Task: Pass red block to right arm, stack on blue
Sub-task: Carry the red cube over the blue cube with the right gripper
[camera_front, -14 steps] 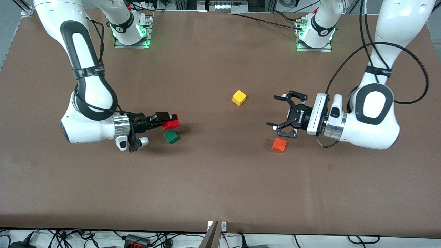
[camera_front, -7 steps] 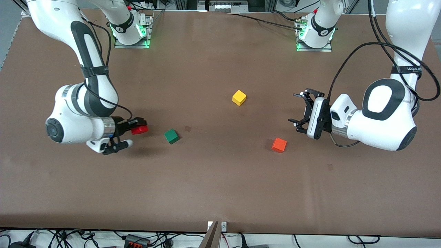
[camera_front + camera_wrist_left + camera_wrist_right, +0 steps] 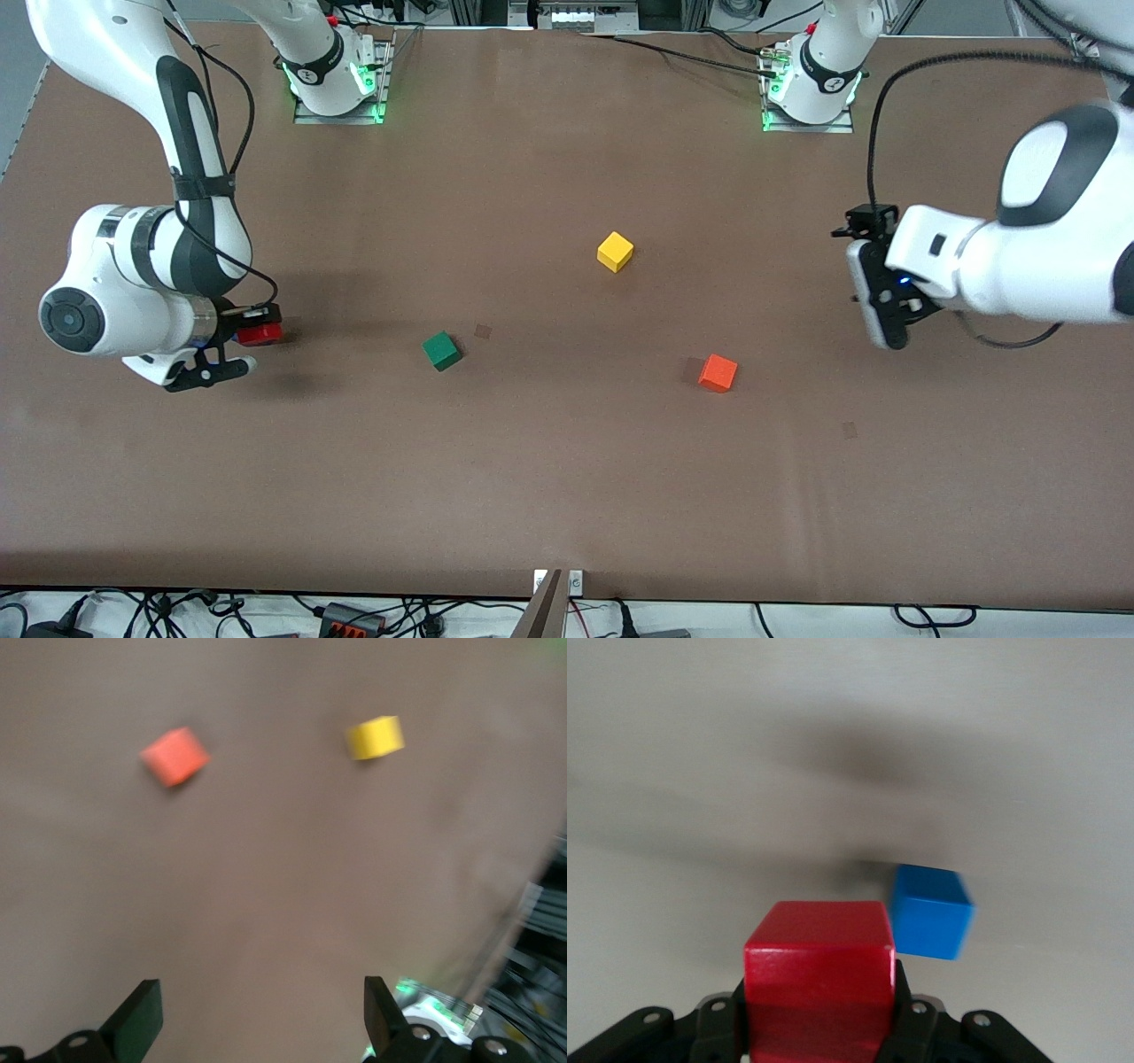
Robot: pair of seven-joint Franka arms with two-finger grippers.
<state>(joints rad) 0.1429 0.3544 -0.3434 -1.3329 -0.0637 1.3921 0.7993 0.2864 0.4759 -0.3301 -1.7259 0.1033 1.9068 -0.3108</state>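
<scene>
Alignment matters now: your right claw [image 3: 252, 334], at the table's right-arm end, is clenched on the red block [image 3: 260, 333], and its wrist view shows the blue cube [image 3: 931, 910] just beside the block on the table [image 3: 567, 496]. Centre the red squarely over the blue, lower slowly, then release. No containers are present. Your left claw [image 3: 257, 1019] waits released near the opposite end.

Right gripper [image 3: 257, 330] low at its own end, fingers clamped on the red block [image 3: 260, 334]; left gripper [image 3: 257, 1028] raised, fingers spread wide.
</scene>
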